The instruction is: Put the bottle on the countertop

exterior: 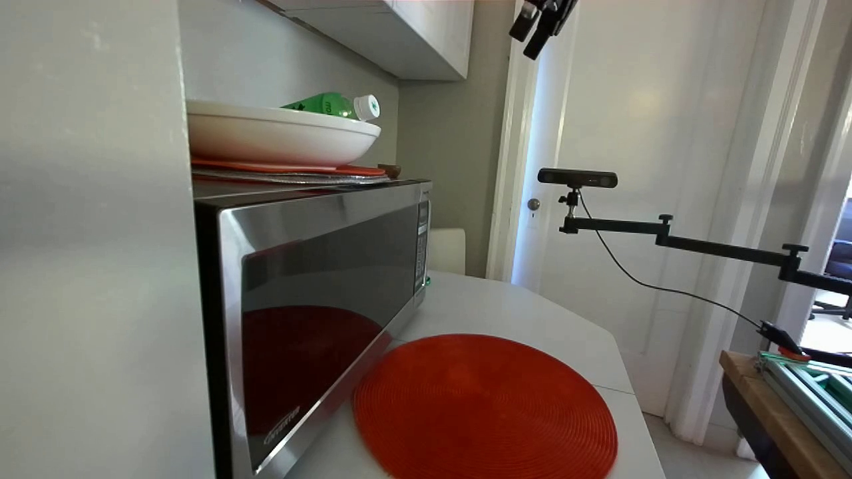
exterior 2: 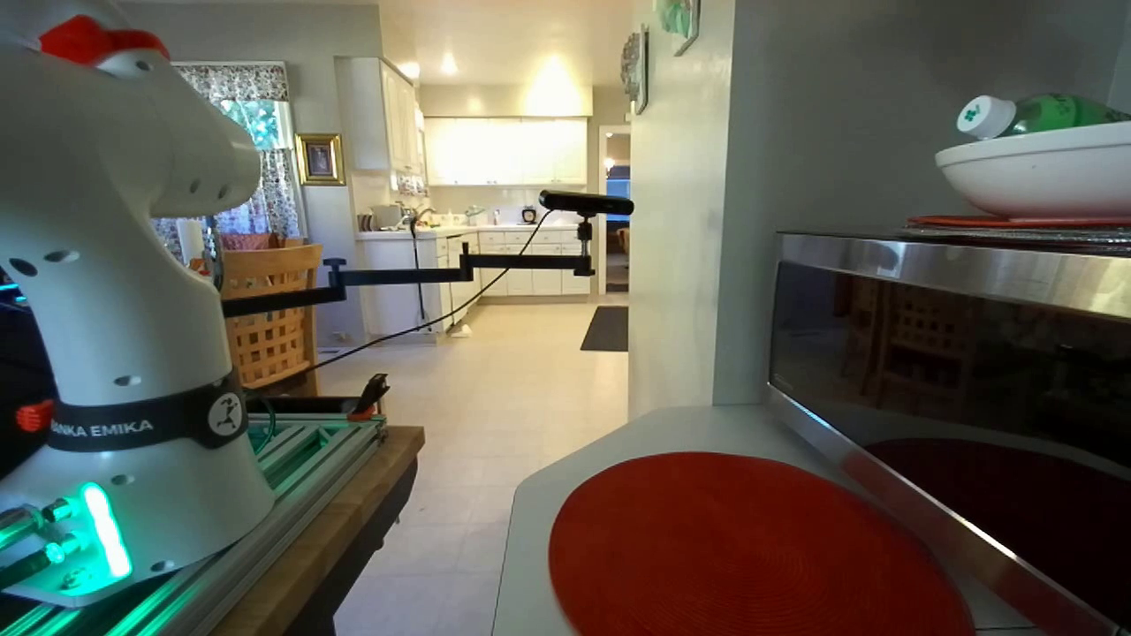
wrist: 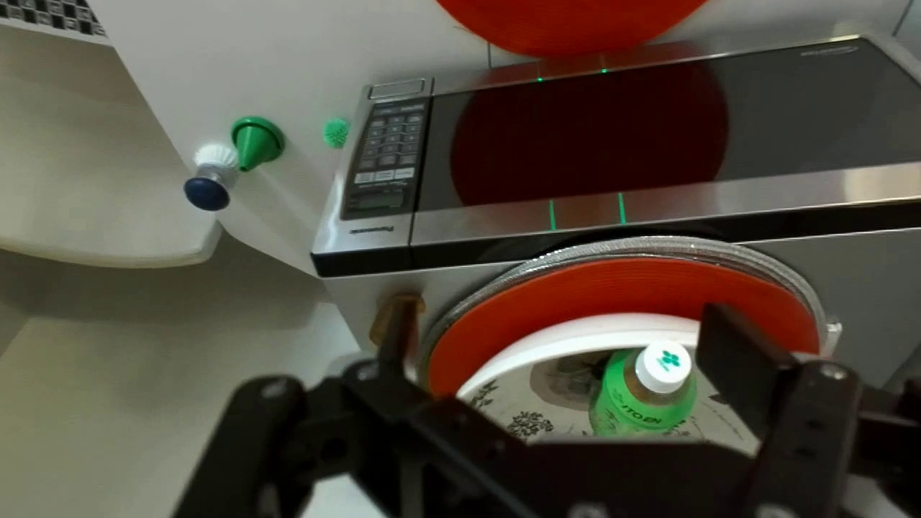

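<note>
The green bottle with a white cap (exterior: 329, 104) lies tilted in a white bowl (exterior: 279, 136) on top of the microwave (exterior: 333, 279). The bottle also shows in an exterior view (exterior 2: 1051, 113) and in the wrist view (wrist: 639, 403), its cap towards the camera. The white countertop (exterior: 459, 306) lies lower, in front of the microwave. My gripper (wrist: 557, 316) is open and empty, its fingers apart with the bottle seen between them, nearer the right finger. In an exterior view the gripper (exterior: 527, 43) hangs high at the top edge, well apart from the bottle.
A round red placemat (exterior: 492, 412) lies on the countertop. An overhead cabinet (exterior: 426, 40) hangs above the microwave. A camera on a black arm (exterior: 578, 177) stands beyond the counter. A green funnel (wrist: 257, 144), a brush (wrist: 210, 180) and a green spiky ball (wrist: 336, 133) are beside the microwave.
</note>
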`<state>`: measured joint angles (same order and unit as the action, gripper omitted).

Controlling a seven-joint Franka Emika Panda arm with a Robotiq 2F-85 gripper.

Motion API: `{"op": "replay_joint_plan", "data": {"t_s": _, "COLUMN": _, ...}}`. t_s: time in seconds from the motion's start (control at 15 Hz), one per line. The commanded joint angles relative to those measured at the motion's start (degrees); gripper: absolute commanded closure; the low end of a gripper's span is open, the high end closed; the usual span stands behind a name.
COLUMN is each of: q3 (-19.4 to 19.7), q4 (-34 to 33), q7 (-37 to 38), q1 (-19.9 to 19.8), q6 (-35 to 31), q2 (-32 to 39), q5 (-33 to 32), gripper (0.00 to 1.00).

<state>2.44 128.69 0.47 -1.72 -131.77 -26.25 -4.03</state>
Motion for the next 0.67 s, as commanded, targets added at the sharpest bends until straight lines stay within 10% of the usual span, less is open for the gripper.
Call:
{"op": "replay_joint_plan", "data": {"t_s": 0.0, "q3": 2.27, "q4": -4.90, "q7": -6.48, "q1": 3.00, "q6": 1.66, "q2": 5.13, "q5": 6.05, "gripper": 0.00}}
{"op": "replay_joint_plan", "data": {"t_s": 0.6, "q3": 1.06, "q4": -15.69, "q7": -8.23, "q1": 2.66, "q6": 3.34, "q2": 15.06, "q5": 7.25, "gripper": 0.00}}
